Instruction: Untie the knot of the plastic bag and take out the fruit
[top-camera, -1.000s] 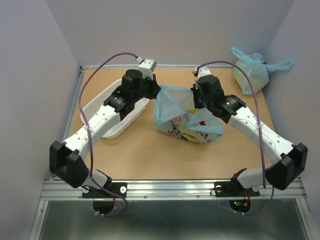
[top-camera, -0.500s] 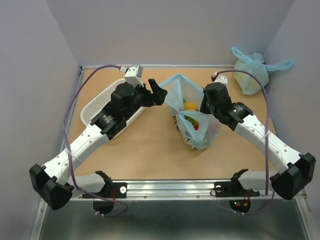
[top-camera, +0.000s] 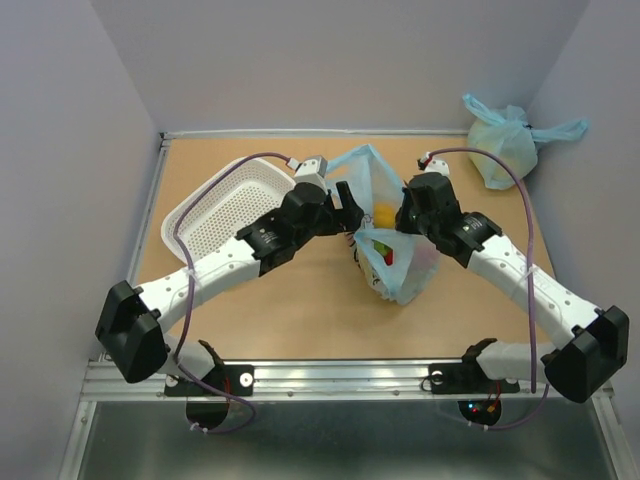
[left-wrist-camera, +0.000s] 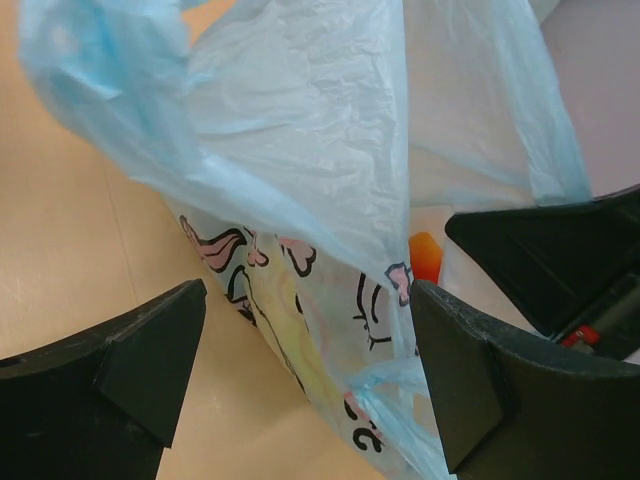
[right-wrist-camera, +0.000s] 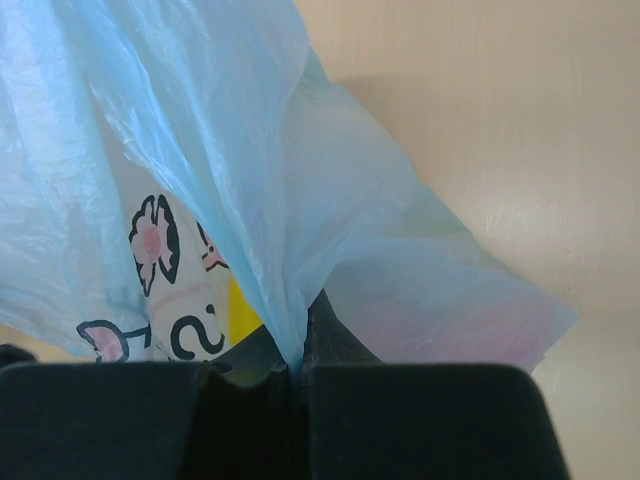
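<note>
The plastic bag (top-camera: 395, 265), light blue with cartoon print, stands mid-table with its mouth gaping. Fruit shows inside: a yellow piece (top-camera: 383, 212) and a red and green one (top-camera: 386, 256). My right gripper (top-camera: 404, 214) is shut on the bag's right rim, the blue film pinched between its jaws (right-wrist-camera: 298, 355). My left gripper (top-camera: 352, 208) hangs open against the bag's left side. In the left wrist view the printed bag wall (left-wrist-camera: 300, 200) runs between its spread fingers (left-wrist-camera: 130, 370), and an orange piece (left-wrist-camera: 425, 258) shows through. The knot is out of view.
A white perforated basket (top-camera: 215, 215) lies at the left, under my left arm. A plain light blue tied bag (top-camera: 505, 140) sits in the back right corner. Grey walls close the table on three sides.
My left gripper let go of the bag's handle, opened wide and swung back in beside the bag. The bag still stands upright, its rim held by the right gripper, mouth open.
</note>
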